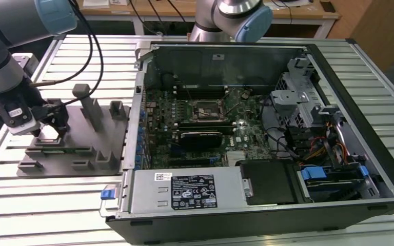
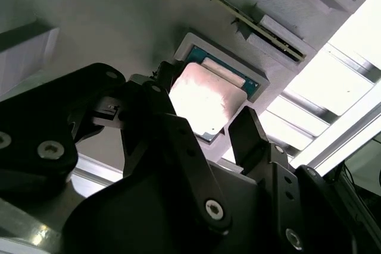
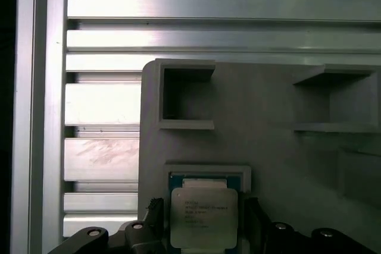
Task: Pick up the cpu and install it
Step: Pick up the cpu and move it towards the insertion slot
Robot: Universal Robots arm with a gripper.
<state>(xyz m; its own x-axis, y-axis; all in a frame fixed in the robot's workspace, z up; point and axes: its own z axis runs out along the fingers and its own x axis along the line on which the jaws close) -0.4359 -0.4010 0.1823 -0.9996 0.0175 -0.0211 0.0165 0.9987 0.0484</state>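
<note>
Sat at pick-up step, claw [image 3: 204,225] spread astride the cpu [image 3: 204,209] in its grey fixture tray [image 3: 268,105] pocket, nothing pinched; likely needed square, even closing on opposite edges.

cpu [image 3: 204,217] in tray [image 1: 74,154] recess, pincer [image 3: 203,207] straddling it, tray at exterior view's left of computer case [image 1: 224,60]

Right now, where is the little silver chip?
The cpu lies in its pocket in the grey fixture tray, at the exterior view's left beside the open computer case, with the tool open astride it.
</note>
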